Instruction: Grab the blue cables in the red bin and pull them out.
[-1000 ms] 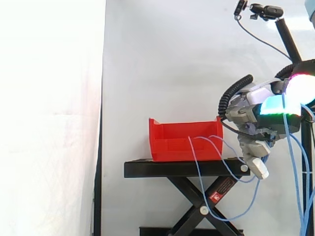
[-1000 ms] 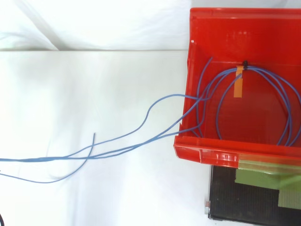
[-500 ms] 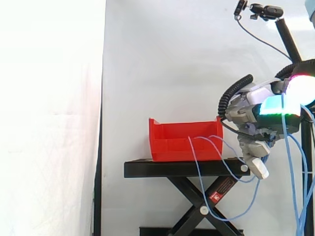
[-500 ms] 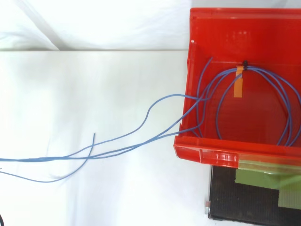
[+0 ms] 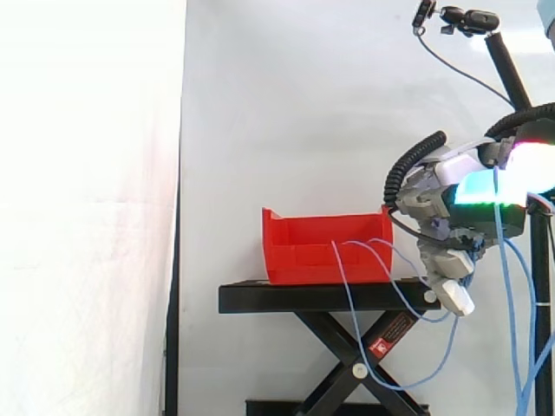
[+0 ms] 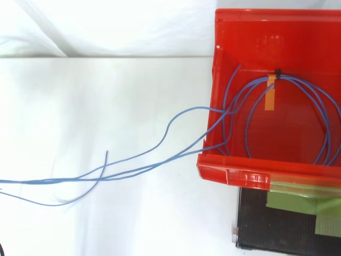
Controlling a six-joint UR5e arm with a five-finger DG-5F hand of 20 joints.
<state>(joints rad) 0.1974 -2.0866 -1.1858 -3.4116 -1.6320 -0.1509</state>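
While the red bin point(image 5: 325, 249) sits on the black stand point(image 5: 321, 297) in front of the white curtain point(image 5: 286, 113), we see the hand point(image 5: 451, 201) in the side view off to the right of the bin, about level with its rim and clear of it. Its fingers point(image 5: 457, 297) curl downward and, as far as we can judge, are partly open at the blue cables point(image 6: 42, 181), whose strands meet them just past the right end of the stand. From the bin's right end the cables climb over the wall, sag in a deep loop below the stand's top and rise again to the fingers; more blue strands hang down beside the hand at the right edge.

From above, we find much of the cables lying coiled inside the bin, in wide arcs gathered at the far wall by a black tie point(image 6: 277, 72) with a strip of orange tape point(image 6: 270, 97) under it. Several strands cross the bin's left wall and run out over the white cloth point(image 6: 106, 96), drawing together into one bundle that leaves at the left edge. One loose end curves up beside that bundle. A patch of green tape point(image 6: 298, 201) lies on the stand below the bin's near rim
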